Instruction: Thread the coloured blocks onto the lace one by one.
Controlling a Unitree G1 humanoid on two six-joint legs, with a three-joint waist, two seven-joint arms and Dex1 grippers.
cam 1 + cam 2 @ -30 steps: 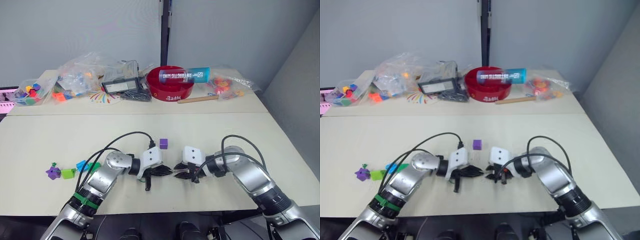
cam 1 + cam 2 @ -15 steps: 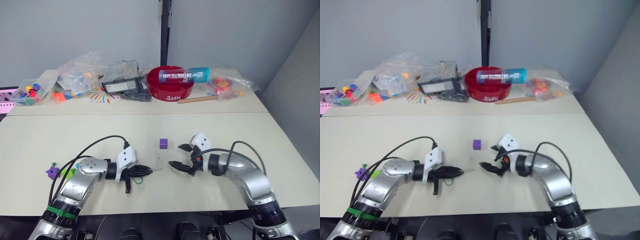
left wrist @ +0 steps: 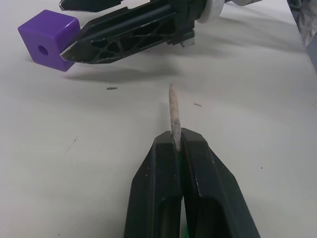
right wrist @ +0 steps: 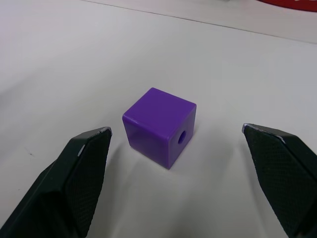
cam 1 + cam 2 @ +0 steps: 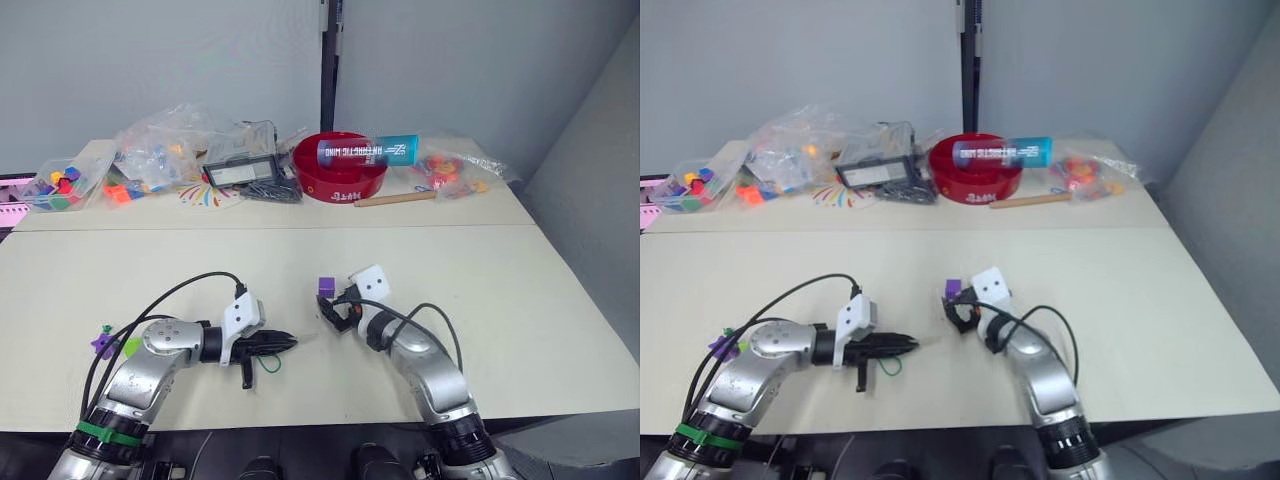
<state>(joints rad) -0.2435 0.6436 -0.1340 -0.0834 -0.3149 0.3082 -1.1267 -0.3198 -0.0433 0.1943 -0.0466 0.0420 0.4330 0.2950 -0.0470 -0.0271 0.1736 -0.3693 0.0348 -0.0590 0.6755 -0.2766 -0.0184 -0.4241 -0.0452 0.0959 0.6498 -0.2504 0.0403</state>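
Having swung left, our right claw [image 4: 173, 191] now gapes wide around the purple block [image 4: 159, 126]; our left claw [image 3: 179, 148] pinches the lace tip [image 3: 174, 111], so pickup comes next.

My arms: silver w/ black cables, white wrist blocks, black lattice-ribbed left claw [image 5: 285, 341] and right claw [image 5: 329, 308]; green band, lower-left arm.

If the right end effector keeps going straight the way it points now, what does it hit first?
Probably the purple block: it sits on the table straight ahead of the open right end effector, between its fingers, none touching it yet.
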